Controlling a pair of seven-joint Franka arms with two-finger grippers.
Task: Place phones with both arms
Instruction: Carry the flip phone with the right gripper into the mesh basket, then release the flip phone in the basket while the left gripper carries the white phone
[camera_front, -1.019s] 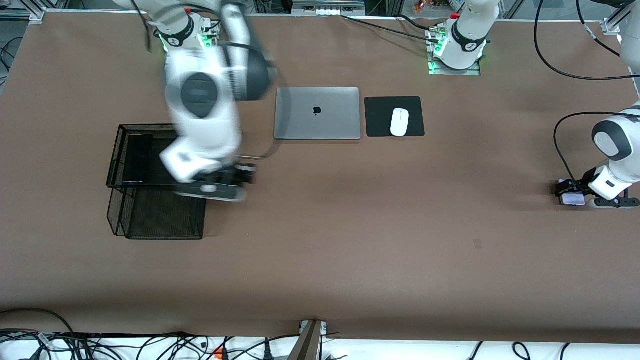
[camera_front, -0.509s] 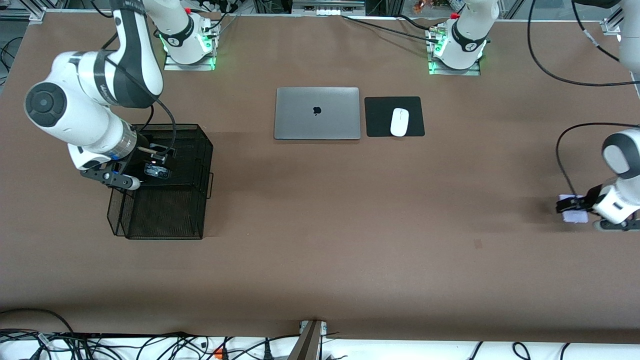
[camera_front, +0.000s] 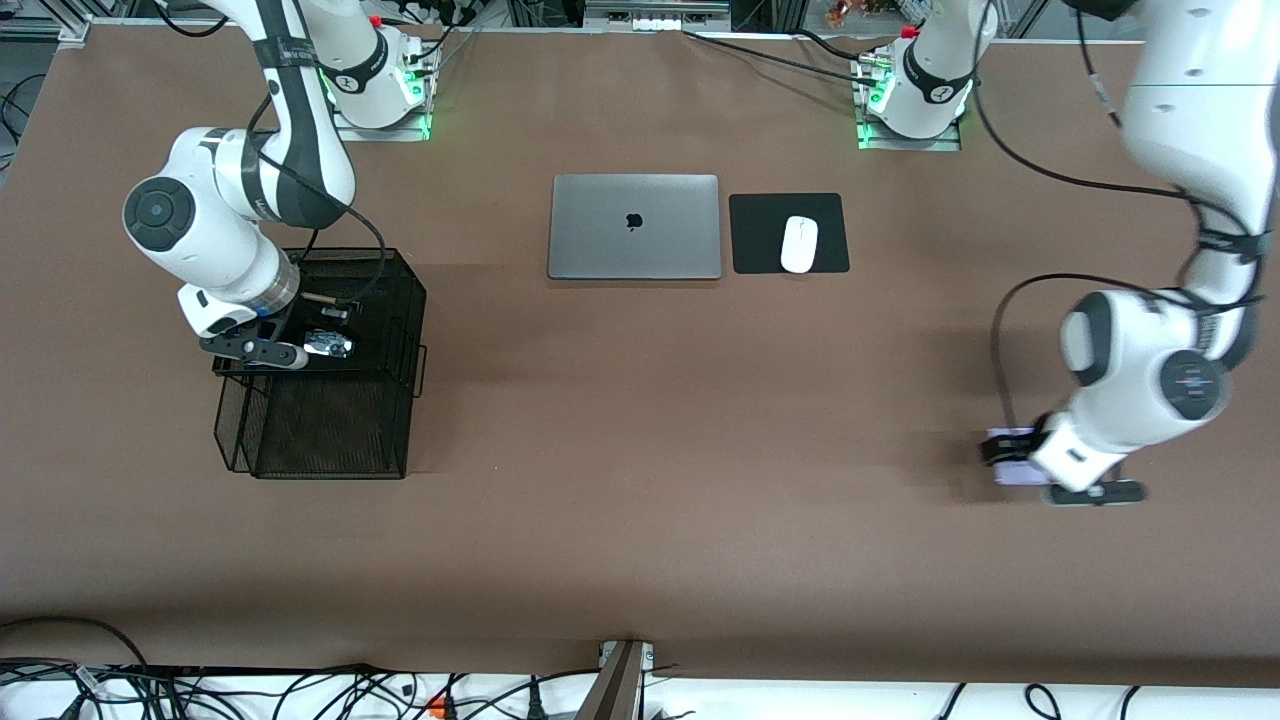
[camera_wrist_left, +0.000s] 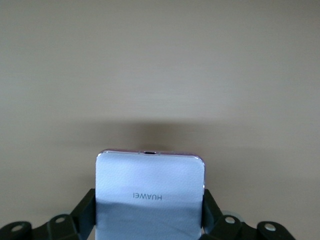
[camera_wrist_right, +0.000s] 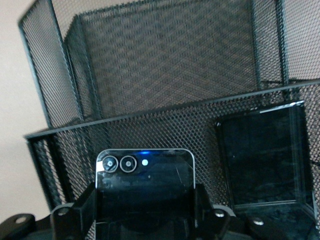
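A: Item one, the right gripper (camera_front: 318, 343)?
B: Over the upper tier of the black mesh basket (camera_front: 405, 300), at the right arm's end of the tabletop (camera_front: 640, 450). Its fingers (camera_wrist_right: 82, 210) are clamped on the edges of a small black phone (camera_wrist_right: 145, 172), squarish, two lenses and a pale dot along one edge.

A: Anything lying in that basket?
B: One long black phone (camera_wrist_right: 262, 160), flat on the mesh of the upper tier, just beside the held one. The lower tier sits nearer the front camera.

A: Item two, the left gripper (camera_front: 1010, 455)?
B: Low over bare tabletop at the left arm's end, roughly four o'clock from the white mouse (camera_front: 798, 243) in the front view and well apart from it. Its fingers (camera_wrist_left: 85, 212) are closed on the side edges of a pale lavender phone (camera_wrist_left: 150, 195), held flat, a maker's name printed across its face.

A: Other entries?
B: A closed grey laptop (camera_front: 634, 227) mid-tabletop, near the arm bases. At its three o'clock in the front view, a black mouse pad (camera_front: 760, 235) carrying the mouse.
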